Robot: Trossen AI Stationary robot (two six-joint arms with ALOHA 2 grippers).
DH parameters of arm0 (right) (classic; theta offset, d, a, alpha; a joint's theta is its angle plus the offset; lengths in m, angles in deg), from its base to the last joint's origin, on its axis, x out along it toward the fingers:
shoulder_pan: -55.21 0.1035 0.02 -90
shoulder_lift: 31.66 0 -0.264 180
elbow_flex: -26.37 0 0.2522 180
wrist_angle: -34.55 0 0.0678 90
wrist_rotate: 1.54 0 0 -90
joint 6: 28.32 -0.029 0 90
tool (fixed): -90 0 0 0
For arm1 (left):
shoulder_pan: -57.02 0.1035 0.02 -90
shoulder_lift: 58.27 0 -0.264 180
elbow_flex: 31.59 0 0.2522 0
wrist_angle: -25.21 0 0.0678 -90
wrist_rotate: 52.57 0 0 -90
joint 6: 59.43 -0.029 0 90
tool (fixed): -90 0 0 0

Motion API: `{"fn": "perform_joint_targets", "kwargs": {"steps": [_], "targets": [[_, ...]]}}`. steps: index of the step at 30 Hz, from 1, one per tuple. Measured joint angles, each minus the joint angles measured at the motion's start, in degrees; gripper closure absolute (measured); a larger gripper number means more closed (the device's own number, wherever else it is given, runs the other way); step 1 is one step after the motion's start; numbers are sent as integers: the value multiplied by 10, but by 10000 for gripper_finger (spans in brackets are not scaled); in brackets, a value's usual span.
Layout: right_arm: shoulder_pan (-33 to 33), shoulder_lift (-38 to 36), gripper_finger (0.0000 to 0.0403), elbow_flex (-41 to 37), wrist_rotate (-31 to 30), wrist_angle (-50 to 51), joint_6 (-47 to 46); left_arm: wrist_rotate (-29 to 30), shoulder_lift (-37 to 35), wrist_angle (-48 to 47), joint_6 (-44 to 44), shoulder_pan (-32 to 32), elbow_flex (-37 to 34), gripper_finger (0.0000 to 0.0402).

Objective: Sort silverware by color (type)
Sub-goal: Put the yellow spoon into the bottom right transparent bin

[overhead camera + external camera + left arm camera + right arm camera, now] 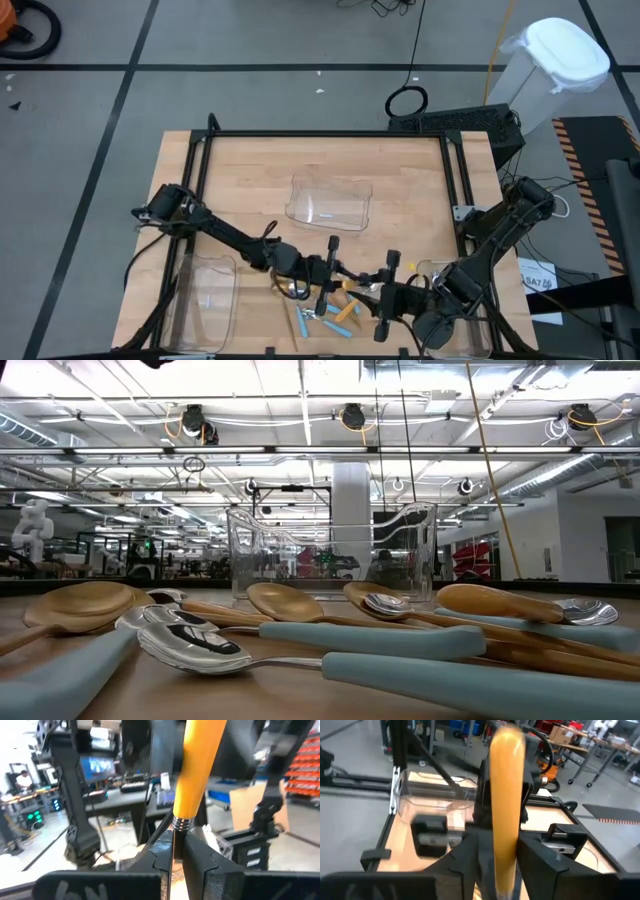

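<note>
Light-blue-handled spoons with silver bowls lie closest in the low view, mixed with all-gold spoons in an unsorted heap at the near edge of the wooden table. One orange-handled spoon with a silver neck is off the table, held between the two arms above that heap. The left pincer is clamped on its thin metal neck, while the right pincer stands with its jaws apart on either side of the orange handle and seems not to press it. I judge this a handover, so that the left arm can carry the spoon toward its own side. A clear plastic tray in the middle of the table looks empty from above and from table height. A second clear tray by the left arm shows nothing I can make out, and a third clear tray by the right arm is mostly hidden, so its contents cannot be told.
</note>
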Motion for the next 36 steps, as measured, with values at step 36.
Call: {"fn": "perform_joint_targets", "kwargs": {"steps": [36], "targets": [[46,-2,261,0,-54,56,-153,322,0,-194,-179,5,0,376]]}}
